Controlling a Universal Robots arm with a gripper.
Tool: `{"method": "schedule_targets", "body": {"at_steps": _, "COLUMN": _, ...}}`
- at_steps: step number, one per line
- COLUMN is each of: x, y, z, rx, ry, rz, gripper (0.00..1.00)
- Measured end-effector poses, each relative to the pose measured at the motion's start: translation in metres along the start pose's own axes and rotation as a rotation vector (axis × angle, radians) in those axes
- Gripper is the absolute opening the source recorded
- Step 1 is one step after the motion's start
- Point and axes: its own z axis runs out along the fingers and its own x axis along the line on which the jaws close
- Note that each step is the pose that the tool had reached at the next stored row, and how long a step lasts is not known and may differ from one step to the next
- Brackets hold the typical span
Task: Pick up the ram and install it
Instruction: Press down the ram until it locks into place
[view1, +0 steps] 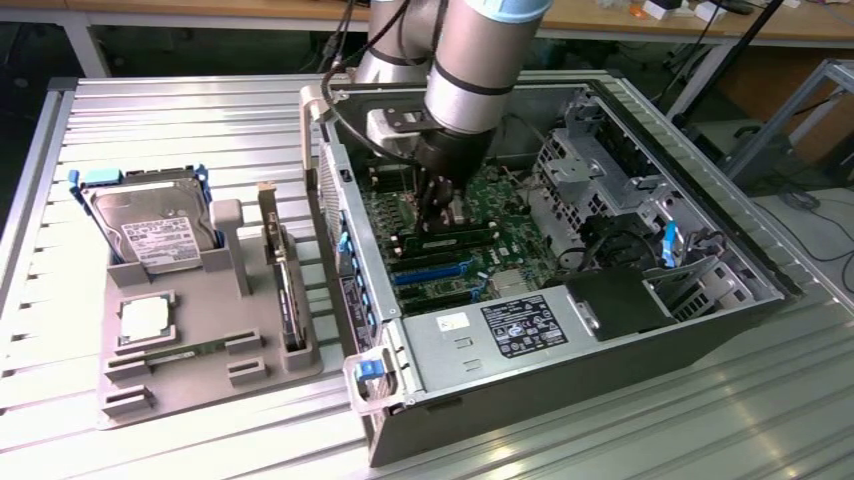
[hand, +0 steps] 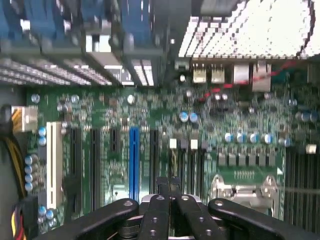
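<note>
**RAM at the slots, gripper inside the case**

The ram (view1: 451, 240) appears as a long, narrow strip lying across the motherboard (view1: 507, 250) directly under the gripper (view1: 441, 215), inside the open computer case (view1: 561, 330). From the exterior view it looks to sit in or on one of the memory slots, though that view is too steep to confirm whether it is fully seated or only resting on the slot edges.

In the wrist view the gripper (hand: 169, 187) has its black fingers (hand: 162, 187) pressed together with no gap between them and nothing seen between the tips. The stick itself cannot be picked out in that view, so whether the tips pinch its top edge or merely bear down on it is uncertain.

The arm (view1: 461, 70) reaches down into the case from above, well to the left of the drive cage (view1: 587, 170) on the exterior view's right.

On the grey fixture tray (view1: 200, 330) outside the case stand a hard drive (view1: 154, 225) and an expansion card (view1: 287, 290), well apart from the work.

Risks, as judged: if the stick is skewed against the slot, downward force could bend it or damage the slot contacts. An uneven push could latch one end alone.
</note>
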Motion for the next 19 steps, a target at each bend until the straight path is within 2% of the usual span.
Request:
{"method": "schedule_targets", "body": {"at_steps": 2, "x": -0.002, "y": 0.0120, "z": 0.0004, "rx": -0.0003, "ry": 0.0051, "rz": 0.000, "gripper": 0.11}}
{"method": "schedule_targets", "body": {"at_steps": 5, "x": -0.008, "y": 0.0127, "z": 0.0006, "rx": -0.0003, "ry": 0.0133, "rz": 0.001, "gripper": 0.11}}
{"method": "schedule_targets", "body": {"at_steps": 7, "x": -0.008, "y": 0.0127, "z": 0.0009, "rx": -0.0002, "ry": 0.0135, "rz": 0.001, "gripper": 0.11}}
{"method": "schedule_targets", "body": {"at_steps": 19, "x": -0.008, "y": 0.0131, "z": 0.0203, "rx": -0.0011, "ry": 0.0171, "rz": 0.001, "gripper": 0.11}}
